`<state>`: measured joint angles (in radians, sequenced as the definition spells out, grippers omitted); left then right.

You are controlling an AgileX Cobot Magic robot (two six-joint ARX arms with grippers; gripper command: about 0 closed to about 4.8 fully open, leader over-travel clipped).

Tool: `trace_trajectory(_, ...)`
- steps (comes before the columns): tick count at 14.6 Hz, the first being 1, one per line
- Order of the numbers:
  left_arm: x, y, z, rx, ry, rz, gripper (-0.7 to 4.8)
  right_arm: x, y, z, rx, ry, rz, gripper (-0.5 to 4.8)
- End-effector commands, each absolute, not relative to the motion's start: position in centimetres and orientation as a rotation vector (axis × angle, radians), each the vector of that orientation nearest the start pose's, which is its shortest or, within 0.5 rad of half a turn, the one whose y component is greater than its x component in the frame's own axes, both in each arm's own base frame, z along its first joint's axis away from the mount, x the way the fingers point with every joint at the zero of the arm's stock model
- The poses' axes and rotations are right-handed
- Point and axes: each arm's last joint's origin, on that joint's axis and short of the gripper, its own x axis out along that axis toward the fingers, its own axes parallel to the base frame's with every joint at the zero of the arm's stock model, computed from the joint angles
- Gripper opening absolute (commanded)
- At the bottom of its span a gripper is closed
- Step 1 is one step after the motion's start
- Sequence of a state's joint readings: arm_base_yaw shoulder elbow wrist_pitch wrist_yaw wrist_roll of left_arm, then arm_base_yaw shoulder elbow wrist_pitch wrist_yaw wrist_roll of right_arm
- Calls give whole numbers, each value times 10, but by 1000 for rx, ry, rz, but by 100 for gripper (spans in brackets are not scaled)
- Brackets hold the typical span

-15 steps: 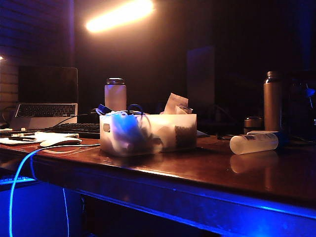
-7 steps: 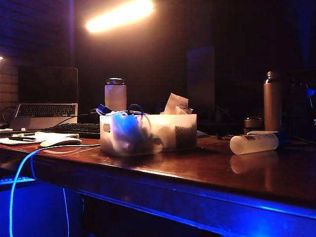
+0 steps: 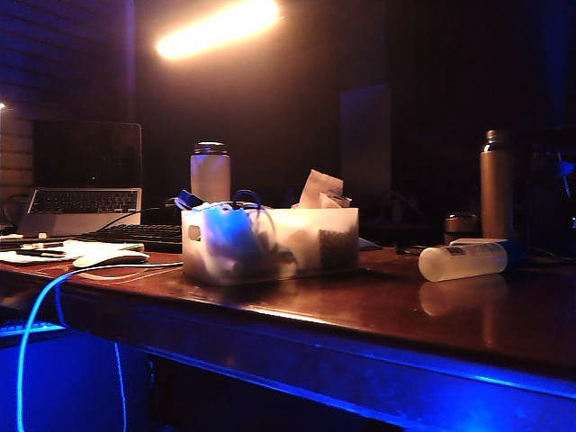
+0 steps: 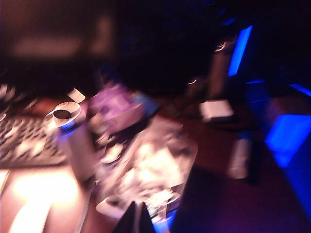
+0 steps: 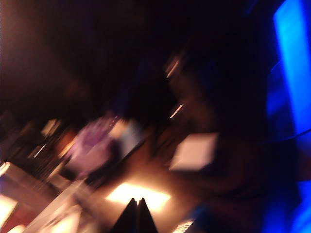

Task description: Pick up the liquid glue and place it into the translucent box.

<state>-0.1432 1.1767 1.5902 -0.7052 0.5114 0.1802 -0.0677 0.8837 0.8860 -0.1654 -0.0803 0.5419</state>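
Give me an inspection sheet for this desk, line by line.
Surface: dark glossy wooden table, reflective, dim light.
Job's things: liquid glue lies on its side right of the translucent box, apart from it; the box already holds odds and ends.
Clutter: white flask behind the box, tall thermos far right, laptop and keyboard at left.
Grippers: left gripper and right gripper both shut, empty, seen only in blurred wrist views.
Cables: glowing blue cable hangs off the table's left edge.
Surroundings: dark room, bright lamp overhead.
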Motion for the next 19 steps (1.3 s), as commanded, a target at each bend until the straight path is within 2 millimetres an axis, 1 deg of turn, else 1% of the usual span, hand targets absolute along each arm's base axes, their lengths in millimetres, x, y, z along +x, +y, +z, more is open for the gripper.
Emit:
trace_trajectory(1,198,-55,479,133,197,-731,-5,256,-10,347,824,327,41,-2)
trace_trajectory(2,198,-57,479,135,194,-744,-5,278,-12,338,924,381,6,-2)
trace_trajectory(3,196,-62,479,138,192,-767,-5,295,-13,325,1036,429,-45,-1)
trace_trajectory(4,196,-63,479,139,188,-770,-5,308,-14,309,1139,480,-96,-1)
trace_trajectory(5,196,-63,480,144,181,-767,-5,320,-14,293,1200,534,-131,-1)
trace_trajectory(6,197,-63,481,145,173,-768,-5,330,-14,275,1231,599,-153,-1)
trace_trajectory(8,197,-63,482,147,157,-768,-5,342,-10,252,1289,685,-173,-1)
trace_trajectory(9,197,-63,483,148,149,-767,-5,348,-9,244,1298,717,-130,-1)
trace_trajectory(10,197,-63,483,149,145,-767,-5,354,-5,237,1300,731,-102,11)
trace_trajectory(11,198,-63,483,149,145,-767,-5,357,-3,232,1300,735,-94,153)
trace_trajectory(12,197,-64,483,149,144,-770,-5,361,0,229,1295,731,-93,440)
trace_trajectory(13,197,-64,483,149,144,-770,-5,362,3,228,1296,729,-98,479)
trace_trajectory(16,197,-64,483,148,144,-774,-5,364,14,227,1243,711,-150,479)
trace_trajectory(19,197,-64,483,147,146,-780,-5,365,24,235,1080,711,-199,479)
